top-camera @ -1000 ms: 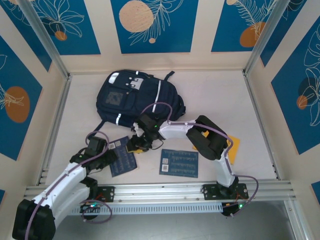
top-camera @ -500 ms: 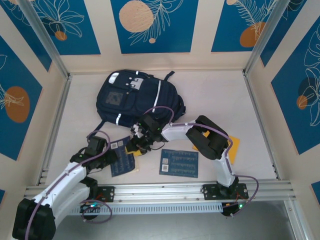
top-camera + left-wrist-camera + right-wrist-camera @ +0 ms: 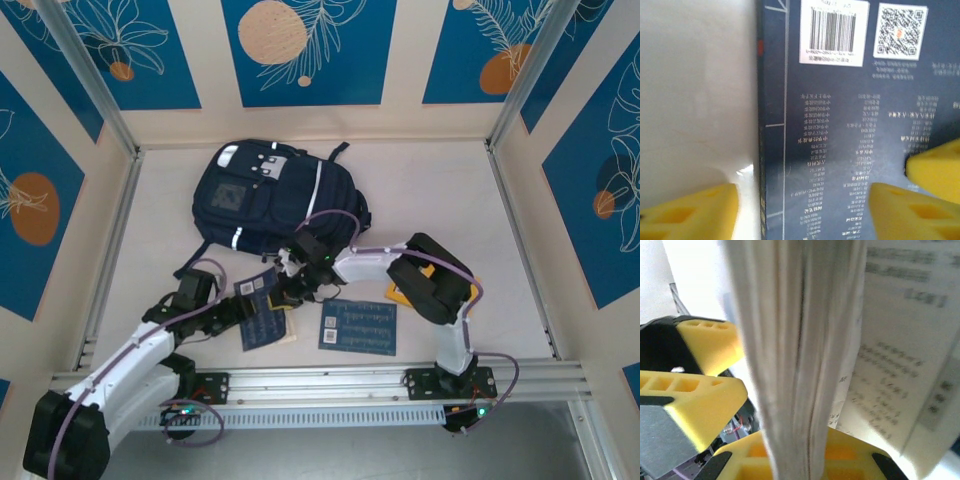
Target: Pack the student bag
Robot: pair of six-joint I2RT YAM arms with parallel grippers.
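Desk [image 3: 440, 200]: pale surface inside patterned blue and cream walls; carries all items below
Student bag [image 3: 270, 195]: lies flat at the far left of the desk, front pockets facing up; white stripes and patches visible; well apart from the left tool, near the right tool but not held
Second book [image 3: 358, 326]: dark blue, flat on the desk just right of the navy book; nothing touching it
Navy book [image 3: 262, 318]: near side of the bag, between the two tools; back cover up in the left wrist view [image 3: 840, 125], with barcode [image 3: 834, 32] and QR code [image 3: 902, 31] side by side; page block seen edge-on in the right wrist view [image 3: 795, 340]
Yellow flat item [image 3: 468, 290]: on the desk, partly hidden under the right arm; kind cannot be told
Left tool [image 3: 236, 312]: fingers spread wide astride the book's spine edge [image 3: 802, 192]; one finger [image 3: 695, 210] over bare desk, the other over the cover; nothing pinched
Right tool [image 3: 292, 293]: pressed together on the navy book at its far right edge; yellow finger [image 3: 850, 455] against the page block
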